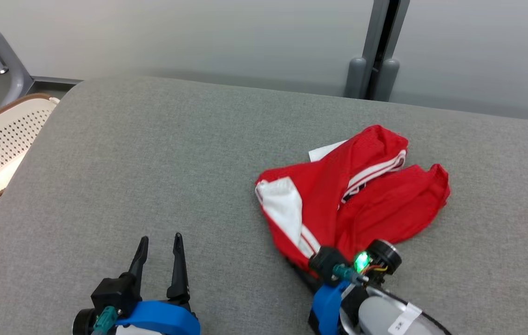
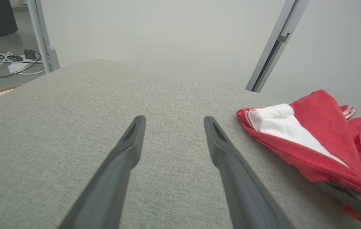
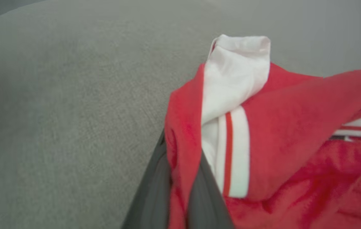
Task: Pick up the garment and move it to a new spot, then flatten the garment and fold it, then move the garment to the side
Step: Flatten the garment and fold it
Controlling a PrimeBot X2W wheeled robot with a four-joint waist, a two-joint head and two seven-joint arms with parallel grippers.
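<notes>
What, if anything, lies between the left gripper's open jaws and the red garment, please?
Nothing visible does: only bare grey cushion separates the left gripper from the red garment. The right gripper has its jaws shut on the garment's near edge.

A: From where does the head view look?
B: From high above the grey table (image 1: 152,153), facing forward and down, taking in most of its top.
A: And the wrist views?
B: Each looks low along its own fingers. The left claw (image 2: 174,118) view skims the table. The right claw (image 3: 182,149) view sits close against the garment (image 3: 295,121). All three share that garment.
</notes>
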